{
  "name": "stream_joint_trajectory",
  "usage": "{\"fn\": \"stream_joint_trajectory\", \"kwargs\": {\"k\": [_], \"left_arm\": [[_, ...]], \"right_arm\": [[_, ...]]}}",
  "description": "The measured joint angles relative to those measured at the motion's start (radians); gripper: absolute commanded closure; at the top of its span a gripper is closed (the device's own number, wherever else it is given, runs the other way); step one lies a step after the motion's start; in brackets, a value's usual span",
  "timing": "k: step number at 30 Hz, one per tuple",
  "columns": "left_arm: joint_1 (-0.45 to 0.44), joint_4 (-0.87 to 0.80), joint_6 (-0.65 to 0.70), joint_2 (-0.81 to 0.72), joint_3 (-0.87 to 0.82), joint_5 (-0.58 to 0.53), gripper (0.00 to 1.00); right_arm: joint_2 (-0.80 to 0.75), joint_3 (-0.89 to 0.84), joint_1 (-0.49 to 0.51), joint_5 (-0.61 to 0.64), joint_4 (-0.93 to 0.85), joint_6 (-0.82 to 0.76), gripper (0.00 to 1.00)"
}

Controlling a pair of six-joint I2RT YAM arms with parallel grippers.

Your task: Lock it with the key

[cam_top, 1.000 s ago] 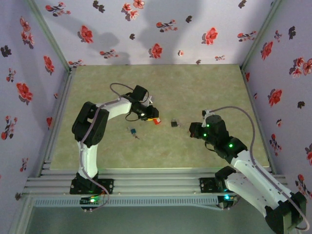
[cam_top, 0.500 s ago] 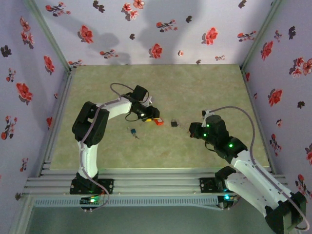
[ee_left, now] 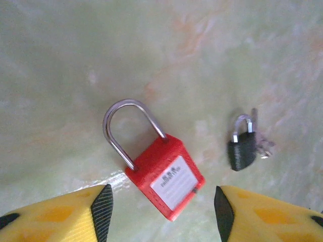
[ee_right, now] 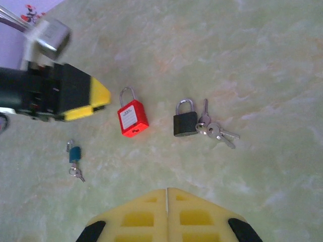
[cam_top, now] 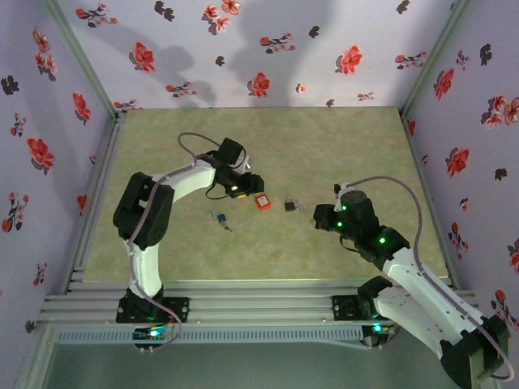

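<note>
A small bunch of keys (ee_right: 216,131) is laid flat on the table (cam_top: 340,146). Seen from the right wrist, it lies to the right of the red padlock (ee_right: 132,118), with a small black padlock (ee_right: 184,124) set between the two. The keys are silver and fanned out from a ring. The nearest one lies just beside the black padlock's right side; whether it touches cannot be told. The black padlock is laid flat near the red padlock but apart from it, with its shackle pointed away from the right wrist camera.

The red padlock is also laid flat, white label up and steel shackle pointed the same way. Both shackle legs are seen to reach the body, but whether it is latched cannot be told.

To the lower left of the red padlock in the same view, a tiny blue padlock (ee_right: 74,154) is laid with its own little key just below it. It is farther off than the black one.

The left gripper (ee_left: 161,212) is held just above the red padlock with its jaws spread and nothing gripped. Its black pads (ee_left: 103,206) are seen on either side of the padlock's lower corner, touching neither side.

The right gripper (ee_right: 167,194) is placed beyond the black padlock from the red padlock. Its yellow fingers are pressed together and nothing is held between them.
</note>
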Motion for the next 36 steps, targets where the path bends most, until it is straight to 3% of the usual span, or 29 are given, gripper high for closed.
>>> {"fn": "stream_joint_trajectory", "kwargs": {"k": [7, 10, 12, 25, 36], "left_arm": [[0.0, 0.016, -0.008, -0.275, -0.097, -0.114, 0.19], [0.0, 0.022, -0.002, -0.365, -0.139, -0.182, 0.05], [0.0, 0.029, 0.002, -0.414, -0.18, -0.232, 0.0], [0.0, 0.268, -0.012, -0.766, -0.63, -0.6, 0.0], [0.001, 0.417, -0.031, -0.784, -0.739, -0.765, 0.0]], "right_arm": [[0.09, 0.037, 0.0, 0.0, -0.033, -0.024, 1.0], [0.125, 0.069, 0.0, 0.0, -0.04, -0.036, 1.0], [0.149, 0.092, 0.0, 0.0, -0.042, -0.045, 1.0], [0.335, 0.238, 0.0, 0.019, -0.094, -0.094, 1.0], [0.496, 0.372, 0.025, 0.095, -0.174, -0.147, 1.0]]}}
